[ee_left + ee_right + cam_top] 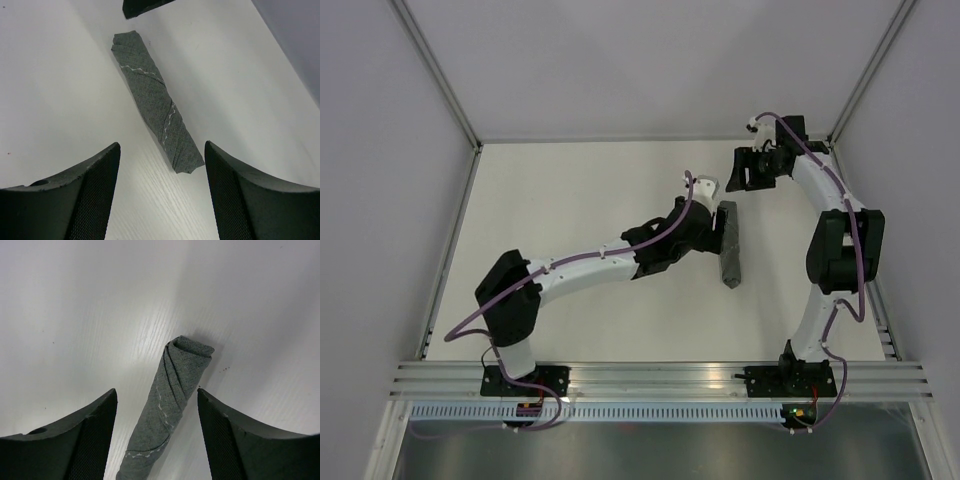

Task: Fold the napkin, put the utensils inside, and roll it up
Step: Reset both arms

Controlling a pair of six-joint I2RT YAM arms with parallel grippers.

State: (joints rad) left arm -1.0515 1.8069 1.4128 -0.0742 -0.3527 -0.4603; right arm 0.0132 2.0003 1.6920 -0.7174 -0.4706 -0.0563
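The napkin [729, 246] is a dark grey tight roll lying on the white table. It shows in the left wrist view [154, 107] and in the right wrist view [170, 400], with its pale stitched line spiralling round it. No utensils are visible in any view. My left gripper [712, 232] is open and empty just left of the roll; in its wrist view [162, 195] the roll's near end lies ahead between the fingers. My right gripper [740, 176] is open and empty by the roll's far end, raised over it [157, 435].
White walls close the table at the back and on both sides. An aluminium rail [660, 378] carrying both arm bases runs along the near edge. A dark finger of the right gripper [142, 6] shows past the roll's far end.
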